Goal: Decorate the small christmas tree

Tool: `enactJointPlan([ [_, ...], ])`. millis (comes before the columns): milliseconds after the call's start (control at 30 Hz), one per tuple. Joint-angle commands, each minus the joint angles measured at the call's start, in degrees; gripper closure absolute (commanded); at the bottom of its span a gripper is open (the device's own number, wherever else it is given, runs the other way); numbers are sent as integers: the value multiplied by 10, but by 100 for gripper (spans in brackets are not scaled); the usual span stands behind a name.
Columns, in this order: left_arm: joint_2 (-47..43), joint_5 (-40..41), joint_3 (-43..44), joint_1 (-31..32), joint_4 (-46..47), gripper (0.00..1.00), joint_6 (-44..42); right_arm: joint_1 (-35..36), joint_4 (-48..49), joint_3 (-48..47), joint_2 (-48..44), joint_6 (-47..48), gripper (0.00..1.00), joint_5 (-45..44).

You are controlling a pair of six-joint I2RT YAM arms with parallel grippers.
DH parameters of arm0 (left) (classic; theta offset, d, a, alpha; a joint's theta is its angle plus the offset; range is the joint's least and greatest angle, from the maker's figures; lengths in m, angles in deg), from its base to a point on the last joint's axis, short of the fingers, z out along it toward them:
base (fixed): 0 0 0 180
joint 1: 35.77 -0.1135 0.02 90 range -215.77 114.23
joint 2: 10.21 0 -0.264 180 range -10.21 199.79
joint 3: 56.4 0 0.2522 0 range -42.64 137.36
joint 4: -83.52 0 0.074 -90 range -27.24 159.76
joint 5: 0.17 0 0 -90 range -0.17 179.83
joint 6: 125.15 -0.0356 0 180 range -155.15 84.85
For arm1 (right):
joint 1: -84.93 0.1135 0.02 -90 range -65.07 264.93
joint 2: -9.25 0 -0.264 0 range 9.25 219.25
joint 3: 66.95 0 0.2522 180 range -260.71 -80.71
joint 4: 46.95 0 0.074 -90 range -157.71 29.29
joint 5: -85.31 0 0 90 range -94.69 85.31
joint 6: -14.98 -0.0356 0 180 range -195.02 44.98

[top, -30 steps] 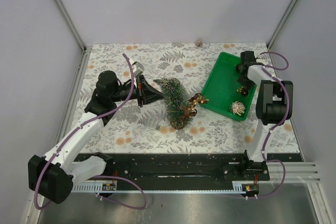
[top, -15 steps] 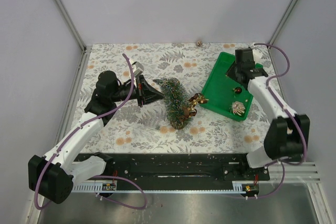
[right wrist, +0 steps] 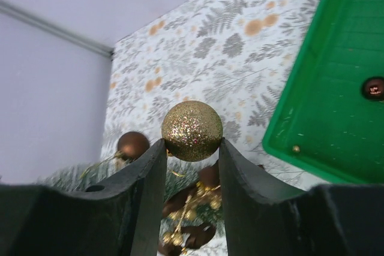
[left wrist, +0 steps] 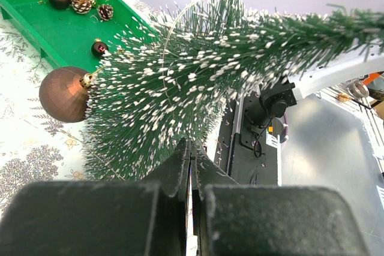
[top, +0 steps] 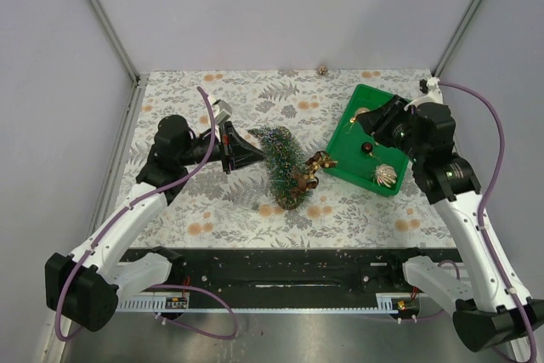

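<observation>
Top external view has the small christmas tree (top: pixel 279 163) mid-counter (top: pixel 255 95), just left of the green tray (top: pixel 338 144). It is tipped over rather than upright, its long axis running diagonally from far-left to near-right. Left wrist view shows it tapering toward the near edge and rising, so I judge the tip points that way, though from above the ends are hard to tell apart. It looks light and easily toppled, soft springy bristles on a stiff core, so it is better gripped at the core than the fluff. The left fingers (left wrist: pixel 174 172) are pressed together in its bristles, seemingly nipping them. The right fingers (right wrist: pixel 144 196), part-spread, hold a gold glitter ball (right wrist: pixel 192 129) above the tray.
</observation>
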Motion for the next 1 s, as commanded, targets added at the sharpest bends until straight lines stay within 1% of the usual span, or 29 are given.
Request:
enactJointPlan([
  [0,-15,-10,-2,-4,38,100,6,18,-14,-21,-31,-19,73,85],
  [133,-14,-10,-1,-4,38,100,5,46,-19,-24,-31,-28,74,109],
  [267,-9,-9,0,-4,38,100,6,88,10,-12,-28,-40,75,116],
  [367,-6,-9,2,-4,38,100,5,123,17,-18,-17,-41,75,99],
  [467,-6,-9,4,-4,40,100,7,141,30,-18,-4,-42,75,93],
  [967,-11,-9,-4,-4,48,100,13,159,82,-13,59,-35,76,82],
])
